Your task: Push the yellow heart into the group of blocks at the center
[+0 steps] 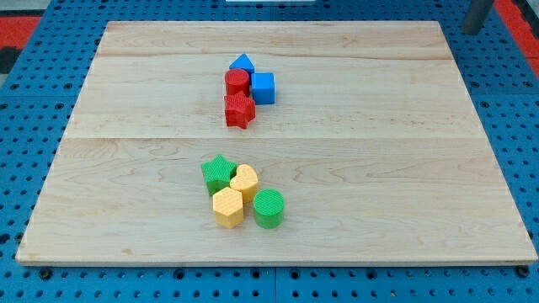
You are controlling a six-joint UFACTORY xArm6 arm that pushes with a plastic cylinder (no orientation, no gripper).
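The yellow heart (245, 180) lies in a tight cluster below the board's middle. It touches a green star (219, 172) on its left, a yellow hexagon (227, 207) below it and a green cylinder (269, 209) at its lower right. My tip (471, 30) shows as the lower end of a dark rod at the view's top right corner, just off the board's far right corner and far from all blocks.
A second cluster sits above the middle: a blue triangle (242, 62), a red cylinder (237, 82), a blue cube (263, 87) and a red star (239, 110). The wooden board (404, 168) rests on a blue pegboard (17, 151).
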